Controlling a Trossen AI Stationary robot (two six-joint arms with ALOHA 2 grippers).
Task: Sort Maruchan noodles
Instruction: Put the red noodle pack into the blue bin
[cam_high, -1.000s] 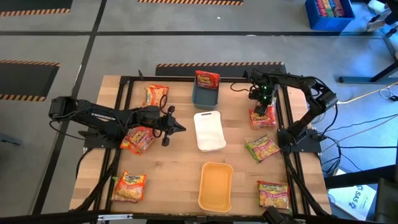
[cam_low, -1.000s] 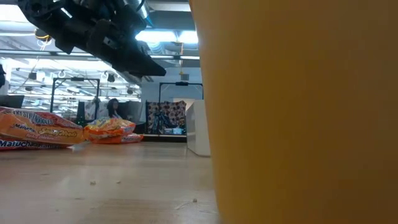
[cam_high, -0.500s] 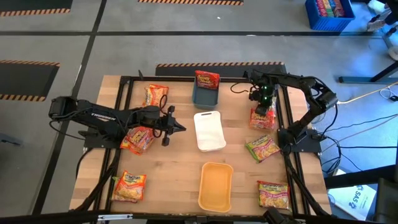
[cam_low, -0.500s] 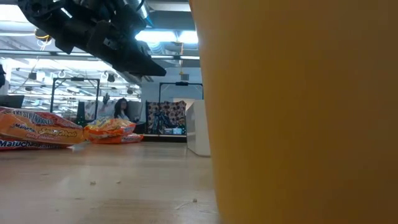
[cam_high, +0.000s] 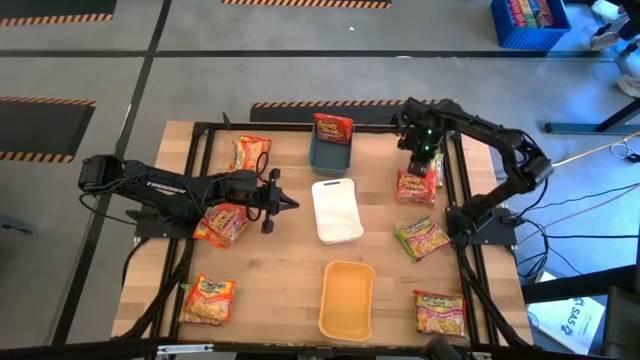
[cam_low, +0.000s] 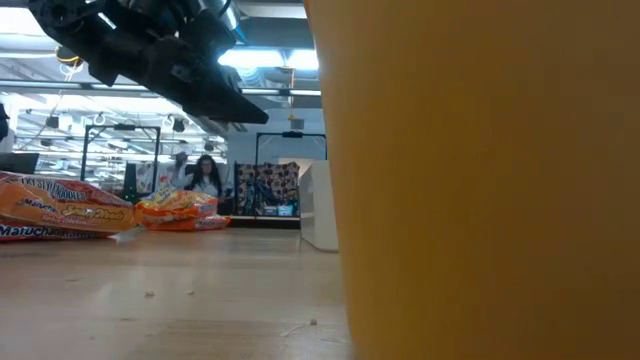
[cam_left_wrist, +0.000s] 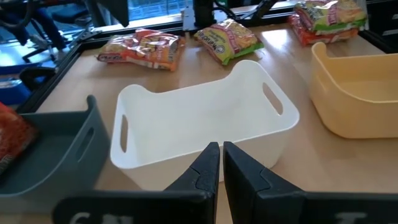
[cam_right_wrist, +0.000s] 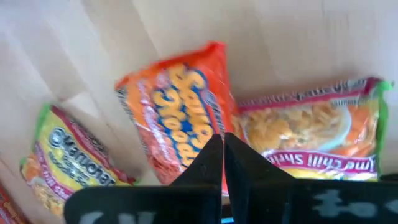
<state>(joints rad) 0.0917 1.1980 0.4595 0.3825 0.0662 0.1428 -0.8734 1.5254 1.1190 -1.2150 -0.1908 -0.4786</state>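
My right gripper (cam_high: 419, 163) (cam_right_wrist: 222, 140) is near the table's far right edge, shut on nothing, above an orange-red Maruchan noodle packet (cam_high: 415, 187) (cam_right_wrist: 177, 118). A pink-and-green packet (cam_right_wrist: 311, 127) lies flat on the table beside it. Another green packet (cam_high: 421, 238) lies nearer. A red packet (cam_high: 332, 127) leans in the blue-grey tray (cam_high: 329, 157). Other packets lie flat at the left (cam_high: 251, 152) (cam_high: 222, 224) (cam_high: 208, 300) and near right (cam_high: 440, 312). My left gripper (cam_high: 292, 207) (cam_left_wrist: 221, 152) is shut on nothing, just left of the white tray (cam_high: 336, 210). My right gripper holds nothing between its two fingers, coming from above and pointing down. The orange-red packet lies below the fingers, beside the pink-and-green packet.
The orange-yellow tray (cam_high: 346, 298) stands at the near middle and fills the right of the low view (cam_low: 480, 180). A blue crate (cam_high: 528, 24) sits on the floor beyond the table's far right corner. A person (cam_low: 205, 175) shows far off in the room.
My right gripper has shut and risen, shifting toward the table's far edge. The orange-red packet has moved a little toward the table's left.
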